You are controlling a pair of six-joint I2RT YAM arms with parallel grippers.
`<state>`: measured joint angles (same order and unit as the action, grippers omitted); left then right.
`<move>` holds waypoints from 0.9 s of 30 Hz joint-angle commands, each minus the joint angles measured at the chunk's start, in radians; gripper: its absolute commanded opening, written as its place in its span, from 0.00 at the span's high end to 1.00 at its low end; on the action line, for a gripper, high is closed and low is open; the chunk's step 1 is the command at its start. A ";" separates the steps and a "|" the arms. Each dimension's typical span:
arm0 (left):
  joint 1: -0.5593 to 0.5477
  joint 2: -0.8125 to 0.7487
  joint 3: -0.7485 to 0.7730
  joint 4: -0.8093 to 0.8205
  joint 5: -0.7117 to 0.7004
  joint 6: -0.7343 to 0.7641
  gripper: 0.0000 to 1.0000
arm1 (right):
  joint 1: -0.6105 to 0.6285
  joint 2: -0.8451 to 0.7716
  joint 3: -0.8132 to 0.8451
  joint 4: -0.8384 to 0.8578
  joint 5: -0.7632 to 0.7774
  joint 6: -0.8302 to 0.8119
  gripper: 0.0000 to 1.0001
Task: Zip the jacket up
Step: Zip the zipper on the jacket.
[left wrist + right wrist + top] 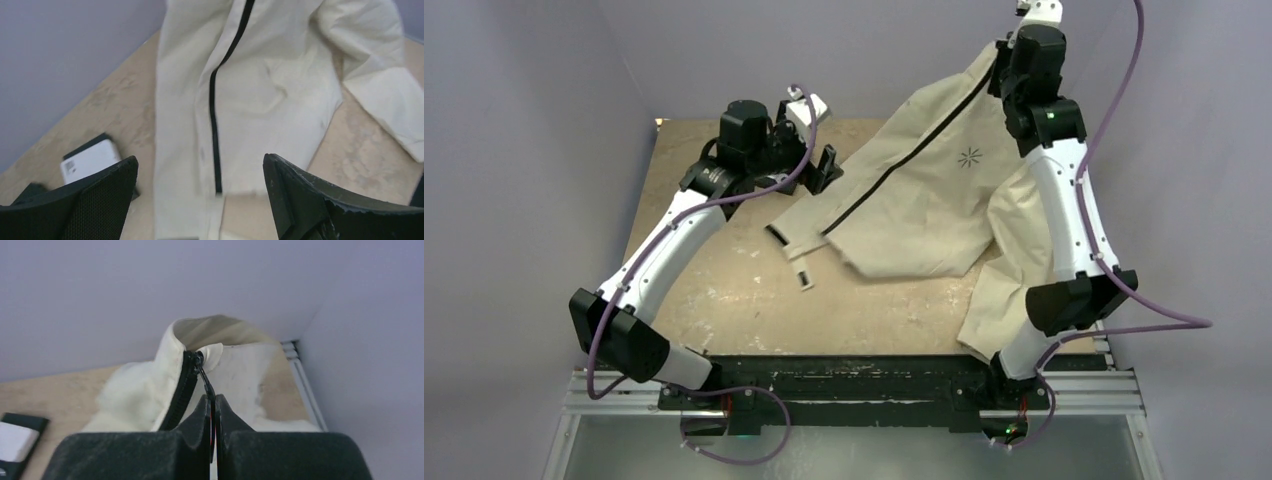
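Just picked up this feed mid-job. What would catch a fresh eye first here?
The cream jacket hangs stretched from the far right corner down to the table, with its black zipper running as one dark line along the front. The right gripper is shut on the zipper pull at the collar, held high. The left gripper hovers open near the hem end, holding nothing.
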<state>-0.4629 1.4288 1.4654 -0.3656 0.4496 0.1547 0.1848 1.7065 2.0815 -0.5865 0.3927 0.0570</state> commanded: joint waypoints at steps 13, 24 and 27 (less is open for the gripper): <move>0.116 -0.001 0.013 -0.149 -0.363 -0.019 0.01 | 0.436 -0.204 -0.902 0.520 -0.643 0.234 1.00; 0.174 -0.066 -0.180 0.002 -0.435 -0.048 0.01 | 0.268 -0.377 -0.870 0.468 -0.698 0.211 0.01; 0.221 -0.088 -0.277 0.101 -0.429 -0.029 0.01 | 0.074 -0.476 -0.964 0.546 -0.609 0.223 0.01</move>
<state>-0.3027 1.3903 1.2858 -0.4141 0.0395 0.1318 0.4698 1.3643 1.1599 -0.1661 -0.2977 0.2691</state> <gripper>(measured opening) 0.987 0.987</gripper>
